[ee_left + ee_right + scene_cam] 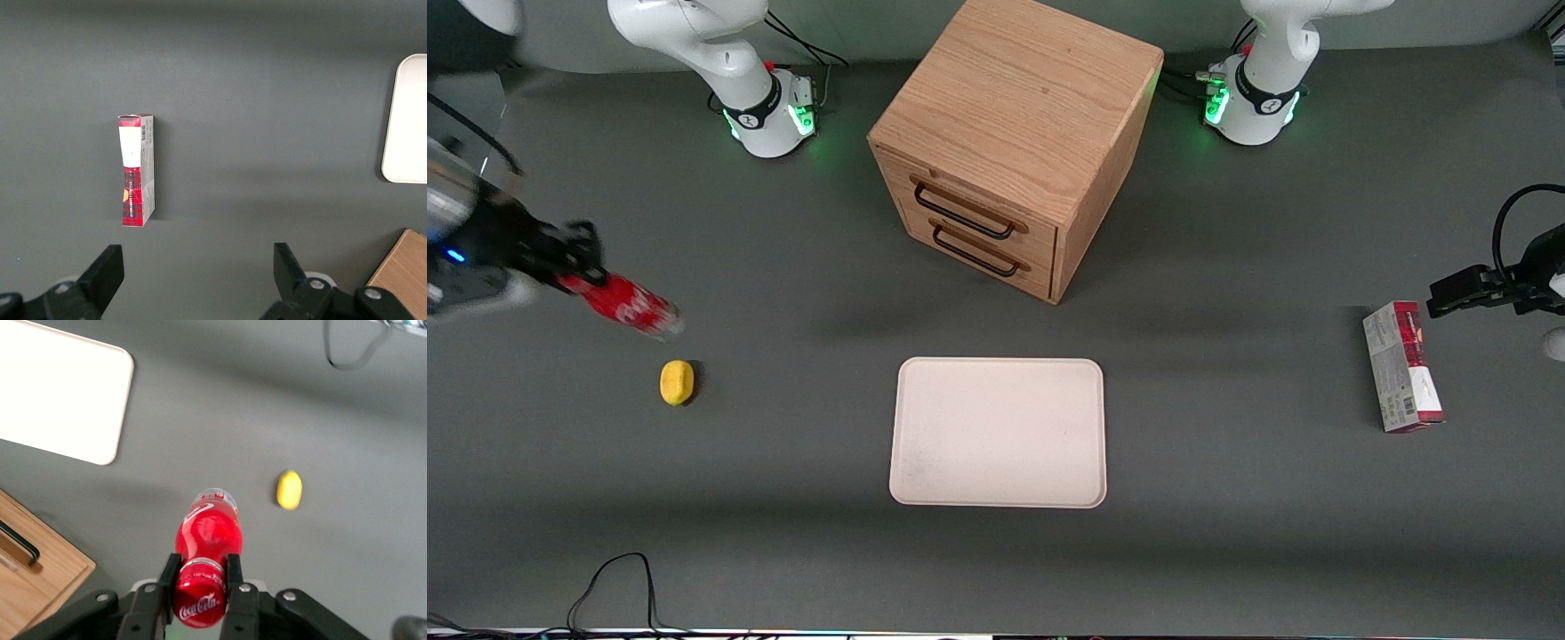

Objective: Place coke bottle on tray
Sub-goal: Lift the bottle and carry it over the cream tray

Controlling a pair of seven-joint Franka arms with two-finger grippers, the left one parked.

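From the front, much of the working arm was cut off at the picture's edge and blurred, so only the dark gripper showed, toward the working arm's end of the table and well apart from the tray. It was clamped on the cap end of the one coke bottle, which was held tilted above the table, its clear base pointing toward the tray. One yellow lemon-like object lay on the table just nearer the front camera than the bottle. The single tray sat bare, nearer the front camera than the one wooden drawer cabinet, whose two drawers each carried a dark handle. One red-and-grey carton box lay toward the parked arm's end of the table.

In the left wrist view, the carton box lay flat, and only one end of the tray and a corner of the cabinet showed.

In the right wrist view, the gripper held its fingers narrowly closed against the neck of the bottle, just below the red cap. The yellow object lay near the bottle; part of the tray and a corner of the cabinet were cropped.
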